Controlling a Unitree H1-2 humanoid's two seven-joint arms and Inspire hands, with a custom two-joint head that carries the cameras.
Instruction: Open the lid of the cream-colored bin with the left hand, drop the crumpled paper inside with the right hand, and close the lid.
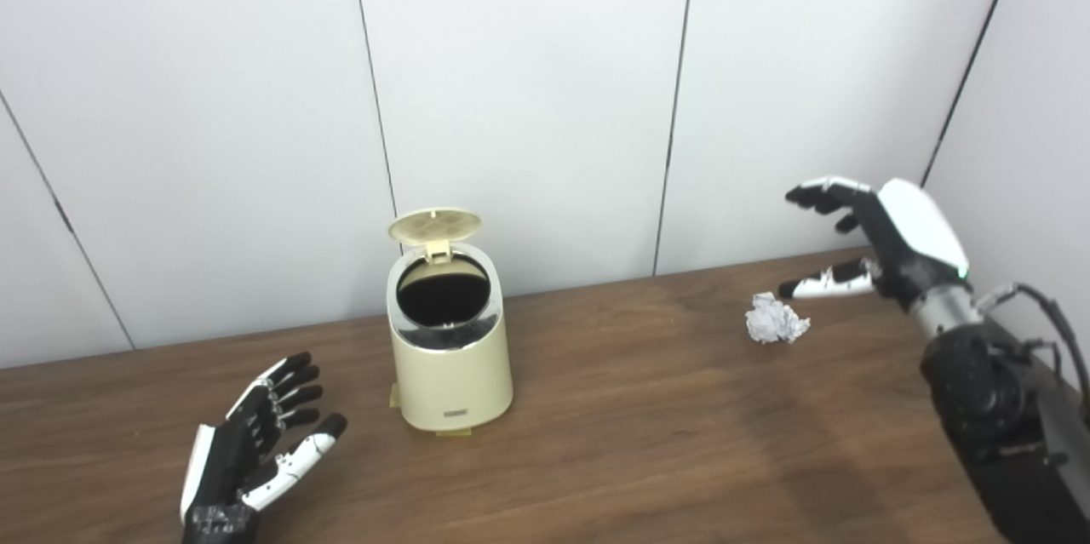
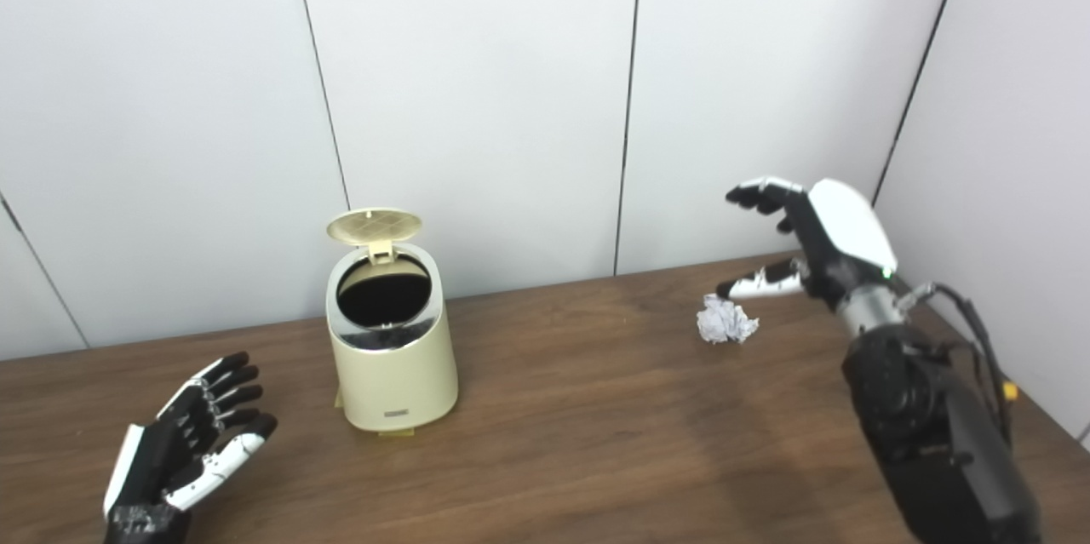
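Both hands spread and holding nothing, we see left hand (image 1: 255, 442), right hand (image 1: 886, 246), crinkly paper ball (image 1: 775, 319), glossy rounded bin (image 1: 450, 348) with ribbed lid (image 1: 434, 225) up.

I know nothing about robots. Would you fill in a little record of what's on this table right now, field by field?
bin: cream-colored bin, standing upright on the table
lid: lid flipped up, the opening shows dark
paper: crumpled paper lying on the table, right of the bin
left hand: left hand open, empty, left of the bin
right hand: right hand open above the paper, not holding it
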